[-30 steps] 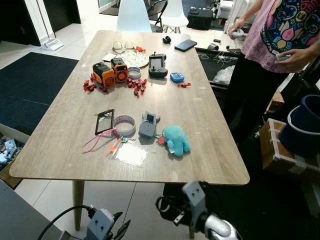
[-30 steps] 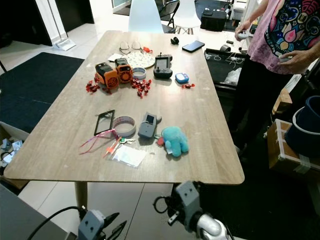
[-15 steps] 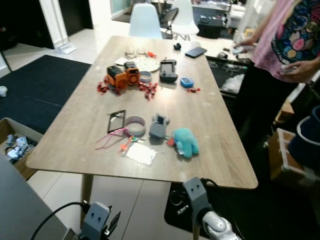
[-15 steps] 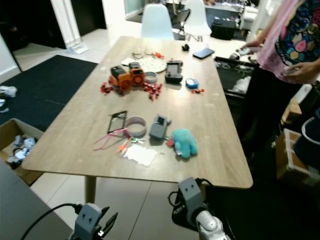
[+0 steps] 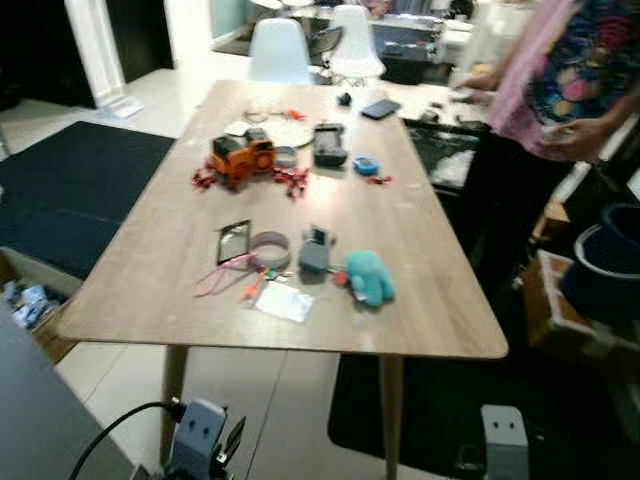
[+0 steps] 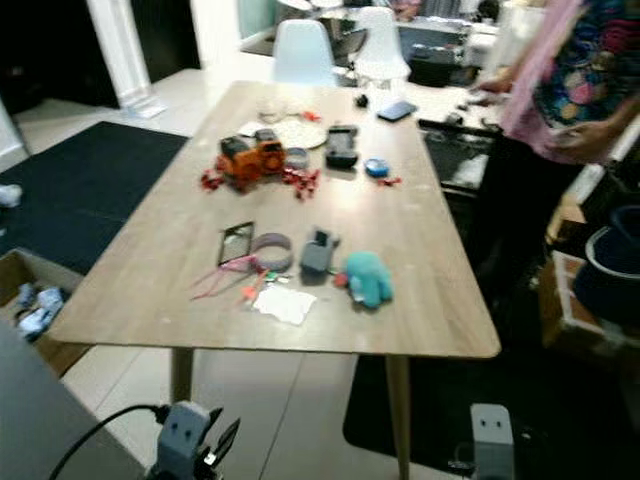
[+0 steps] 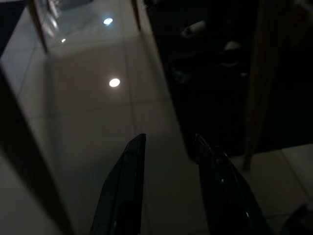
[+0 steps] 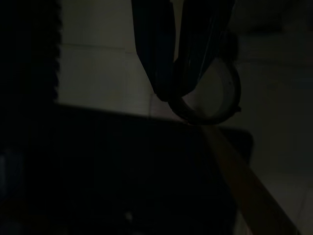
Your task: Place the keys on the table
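A long light-wood table (image 5: 420, 250) runs away from the camera, and the small bunch of keys with a red tag and pink cord (image 5: 248, 285) already lies on its near end, at about 7 o'clock from the table's centre. Just beside the keys at 5 o'clock is a clear plastic sachet (image 5: 284, 301); at 12 o'clock from them sits a grey tape ring (image 5: 269, 243), with a black-framed phone-like slab (image 5: 234, 240) touching the ring's 9 o'clock side. A grey boxy device (image 5: 315, 251) stands at 3 o'clock from the ring, and a teal plush toy (image 5: 369, 277) lies next to it near the right edge.

Farther up the table, two orange-and-black boxy devices sit among scattered red sweets (image 5: 290, 180), with a black handheld controller (image 5: 328, 145) and a small blue gadget (image 5: 364, 165) at 3 o'clock from them.

A person in a pink patterned shirt (image 5: 560, 70) stands at 2 o'clock, beside the table's right side.

The left gripper (image 7: 168, 147) hangs low over pale floor tiles, its fingers parted and grasping nothing. The right gripper (image 8: 178, 93) hangs in deep shade; its fingers appear close together around a dim round rim, but whether they grasp it cannot be told.
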